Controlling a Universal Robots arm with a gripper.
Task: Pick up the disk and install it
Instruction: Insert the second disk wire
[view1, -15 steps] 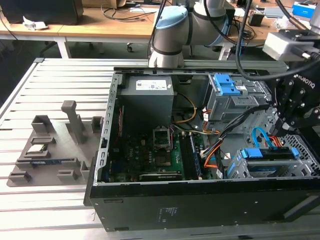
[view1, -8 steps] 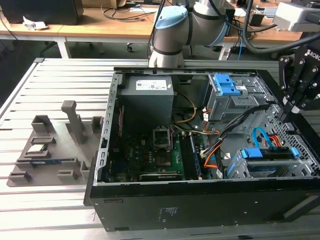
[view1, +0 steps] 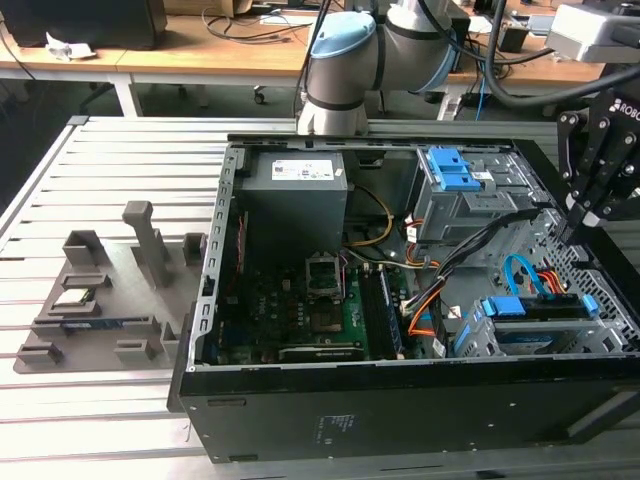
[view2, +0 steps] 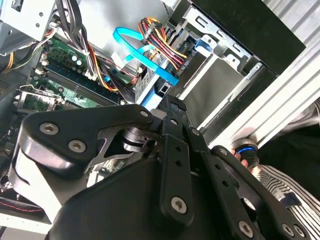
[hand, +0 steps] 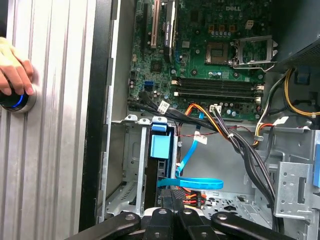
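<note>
The disk (view1: 533, 337) lies in the drive bay at the case's front corner on the exterior view's right, held in its bright blue frame (view1: 520, 305). In the first wrist view the disk (hand: 159, 177) shows edge-on under its blue tab (hand: 160, 146). My gripper (view1: 578, 228) hangs above that corner, a little clear of the bay. Its fingers (hand: 172, 200) are shut with nothing between them. The second wrist view shows the gripper (view2: 172, 107) just above the blue frame (view2: 162, 90).
The open computer case (view1: 400, 400) holds a grey power supply (view1: 295, 185), empty blue caddies (view1: 450, 170), a motherboard (hand: 210, 55) and loose cables, with a blue one (hand: 190, 182) looped by the bay. A grey fixture (view1: 100, 290) sits on the exterior view's left. A person's hand (hand: 15, 75) rests on a button.
</note>
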